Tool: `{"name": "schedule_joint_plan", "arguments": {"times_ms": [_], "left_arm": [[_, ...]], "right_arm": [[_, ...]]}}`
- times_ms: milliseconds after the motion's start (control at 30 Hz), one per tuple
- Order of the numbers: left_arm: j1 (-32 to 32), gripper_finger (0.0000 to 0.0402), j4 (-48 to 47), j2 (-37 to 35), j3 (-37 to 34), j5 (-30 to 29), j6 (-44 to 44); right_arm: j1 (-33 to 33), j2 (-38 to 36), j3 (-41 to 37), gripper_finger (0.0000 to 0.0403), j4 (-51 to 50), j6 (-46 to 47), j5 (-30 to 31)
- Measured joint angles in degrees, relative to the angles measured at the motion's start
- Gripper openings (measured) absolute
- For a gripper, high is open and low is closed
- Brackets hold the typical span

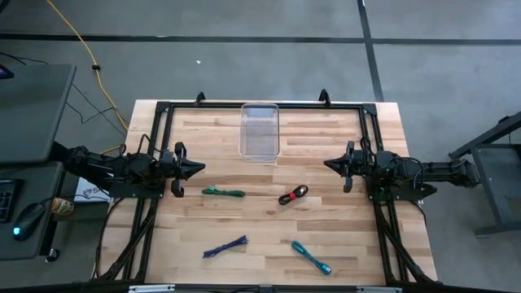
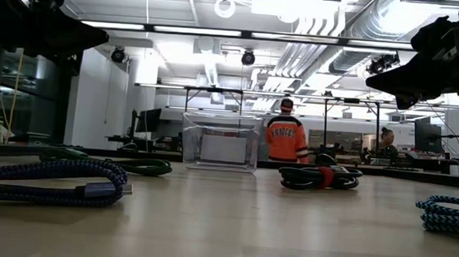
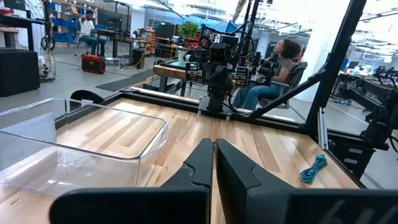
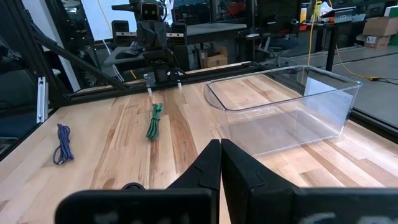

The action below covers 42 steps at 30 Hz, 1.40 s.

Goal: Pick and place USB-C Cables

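Four small cable bundles lie flat on the wooden table: a green one [image 1: 223, 192], a red-and-black one [image 1: 293, 194], a purple one [image 1: 225, 247] and a teal one [image 1: 312, 257]. My left gripper [image 1: 199, 169] is shut and empty above the table's left side, a little beyond the green cable. My right gripper [image 1: 328, 164] is shut and empty at the right side, beyond and to the right of the red-and-black cable. In the right wrist view the green cable [image 4: 153, 121] and the purple cable [image 4: 63, 144] show; in the left wrist view the teal cable [image 3: 313, 168] shows.
A clear plastic bin [image 1: 259, 131] stands at the table's far middle, between the two grippers. A black frame [image 1: 260, 106] runs along the far edge and down both sides. People [image 2: 286, 139] are in the room beyond the table.
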Motion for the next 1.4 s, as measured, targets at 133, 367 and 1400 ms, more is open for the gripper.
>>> {"name": "schedule_joint_plan", "arguments": {"times_ms": [133, 367, 1400], "left_arm": [[0.00, 0.0000, 0.00, -0.01, 0.00, 0.00, -0.01], [-0.02, 0.0000, 0.01, 0.00, 0.02, 0.00, 0.01], [0.01, 0.0000, 0.02, -0.01, 0.01, -0.01, -0.01]], "right_arm": [[-0.02, 0.00, 0.02, 0.0000, 0.00, 0.00, -0.01], [0.00, 0.00, 0.02, 0.0000, 0.57, 0.02, 0.28], [6.57, 46.79, 42.31, 0.0263, -16.73, 8.87, -26.43]]}}
